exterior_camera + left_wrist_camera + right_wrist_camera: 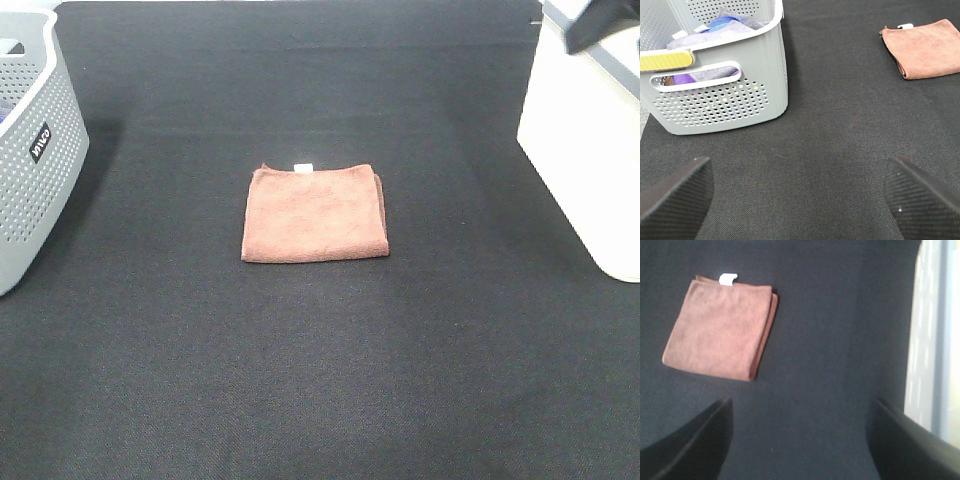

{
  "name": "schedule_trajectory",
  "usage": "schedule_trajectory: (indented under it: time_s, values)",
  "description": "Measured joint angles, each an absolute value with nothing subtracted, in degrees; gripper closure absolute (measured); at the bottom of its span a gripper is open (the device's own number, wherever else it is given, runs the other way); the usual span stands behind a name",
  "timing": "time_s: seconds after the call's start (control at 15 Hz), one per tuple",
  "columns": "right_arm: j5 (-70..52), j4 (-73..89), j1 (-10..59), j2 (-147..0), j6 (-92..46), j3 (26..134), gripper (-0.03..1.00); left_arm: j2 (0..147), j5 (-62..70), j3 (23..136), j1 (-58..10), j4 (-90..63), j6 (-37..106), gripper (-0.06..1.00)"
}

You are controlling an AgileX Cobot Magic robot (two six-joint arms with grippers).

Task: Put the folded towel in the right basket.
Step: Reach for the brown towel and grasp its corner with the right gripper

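Observation:
The folded brown towel [315, 213] lies flat on the black table, near the middle, with a small white tag on its far edge. It also shows in the left wrist view [927, 47] and in the right wrist view [717, 327]. The right basket [585, 150] is white and stands at the right edge; its wall shows in the right wrist view [935, 340]. My left gripper [800, 200] is open and empty, above bare cloth beside the grey basket. My right gripper [800, 440] is open and empty, raised between the towel and the white basket.
A grey perforated basket [30, 170] stands at the left edge and holds purple and grey cloths [715, 25]. A dark part of the right arm [600, 25] hangs over the white basket. The black table cloth [320, 380] spreads all around the towel.

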State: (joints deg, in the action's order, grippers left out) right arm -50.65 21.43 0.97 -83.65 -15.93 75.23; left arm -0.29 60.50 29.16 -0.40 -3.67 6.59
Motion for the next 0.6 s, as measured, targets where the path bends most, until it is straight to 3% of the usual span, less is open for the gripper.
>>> schedule_trajectory:
  time_s: [0.33, 0.6]
  values:
    - [-51.0, 20.9, 9.9, -100.7, -17.1, 85.2, 0.33, -0.3, 60.5, 29.2, -0.4, -3.7, 6.6, 0.07]
    - [-51.1, 26.6, 11.3, -115.0, -17.1, 93.0, 0.33, -0.3, 60.5, 29.2, -0.4, -3.7, 6.6, 0.07]
